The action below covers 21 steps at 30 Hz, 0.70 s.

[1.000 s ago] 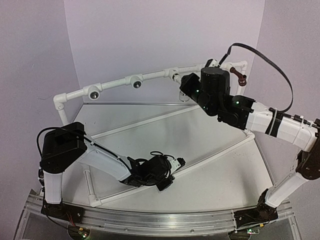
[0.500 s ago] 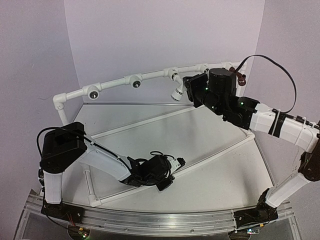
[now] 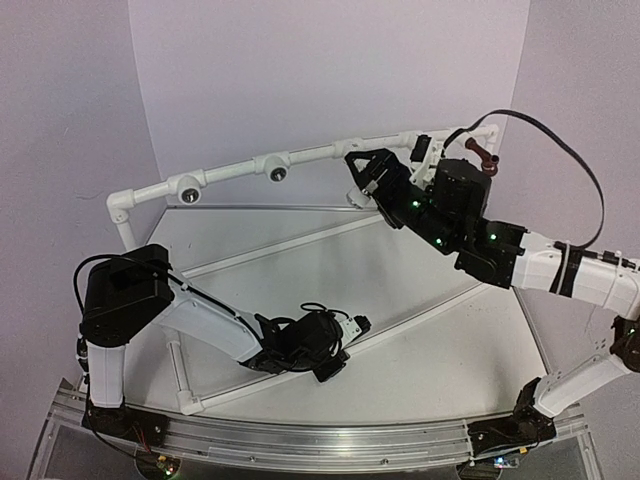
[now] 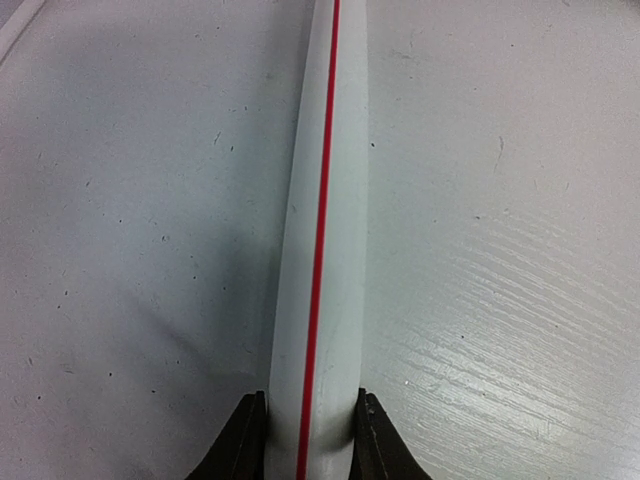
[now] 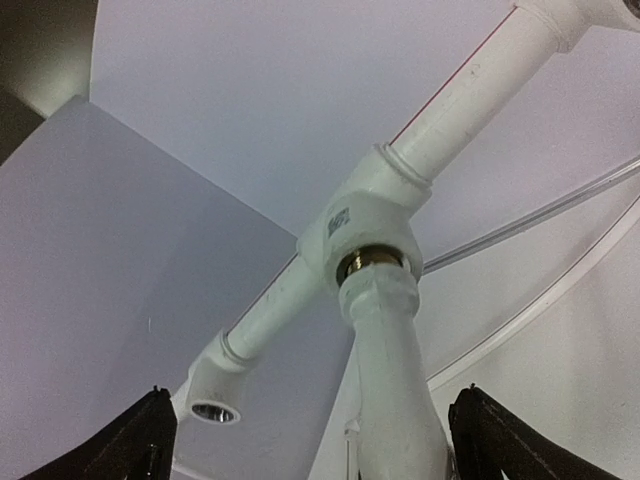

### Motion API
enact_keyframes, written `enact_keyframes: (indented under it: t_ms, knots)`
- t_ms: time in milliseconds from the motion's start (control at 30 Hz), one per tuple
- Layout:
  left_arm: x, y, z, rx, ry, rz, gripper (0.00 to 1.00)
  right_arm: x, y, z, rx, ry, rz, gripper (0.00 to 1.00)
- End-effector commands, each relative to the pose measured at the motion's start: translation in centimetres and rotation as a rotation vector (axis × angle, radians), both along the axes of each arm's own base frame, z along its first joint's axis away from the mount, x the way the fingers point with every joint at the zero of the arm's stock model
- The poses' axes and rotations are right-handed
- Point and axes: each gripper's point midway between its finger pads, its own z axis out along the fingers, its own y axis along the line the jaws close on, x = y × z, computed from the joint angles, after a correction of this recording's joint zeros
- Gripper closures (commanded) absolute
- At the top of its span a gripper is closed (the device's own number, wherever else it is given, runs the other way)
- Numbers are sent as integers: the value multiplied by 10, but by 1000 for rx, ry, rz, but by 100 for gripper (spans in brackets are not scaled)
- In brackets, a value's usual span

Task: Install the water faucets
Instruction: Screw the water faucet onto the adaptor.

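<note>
The right gripper [image 5: 315, 420] stands wide apart, its two dark fingers [image 5: 140, 445] at either side of the white faucet [image 5: 392, 370] and touching neither flank of it; the faucet hangs between them, nearer the right finger in the wrist view. Its upper end sits in a white tee [image 5: 360, 220], with a brass ring [image 5: 370, 262] showing at the joint. The tee belongs to the pipe frame [image 5: 470, 90], which runs up and away to the right; further along the frame the other way, an empty socket [image 5: 213, 410] shows its dark mouth. From above, a dark red-brown faucet [image 3: 484, 156] sticks out at the frame's right end, behind the right arm's wrist and well apart from that gripper.

The left gripper [image 4: 310, 440] is clamped on a striped pipe [image 4: 325, 200], white with a thin red line along it; both fingers [image 4: 240, 445] press its sides. That pipe lies low on the pale worktop [image 3: 400, 300], running diagonally, far from both faucets.
</note>
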Motion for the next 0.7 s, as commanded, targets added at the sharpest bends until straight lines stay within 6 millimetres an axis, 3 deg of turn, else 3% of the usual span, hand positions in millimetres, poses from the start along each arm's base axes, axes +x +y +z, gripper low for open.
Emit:
enact_keyframes:
  t_ms: [0, 233, 333, 533, 667]
  knots:
    - [-47, 119, -125, 447, 270, 127, 100, -27, -24, 34, -58, -152, 7, 2]
    - [-47, 119, -125, 447, 272, 127, 100, -41, -65, 14, -372, -117, -48, 2]
    - [-47, 119, -125, 445, 272, 127, 100, -51, -77, 20, -576, -193, -24, 2]
    - [-47, 118, -124, 444, 273, 123, 100, -83, -71, 21, -1094, -617, 208, 2]
    - [-47, 118, -124, 443, 271, 126, 100, -88, -74, 19, -1406, -844, 294, 2]
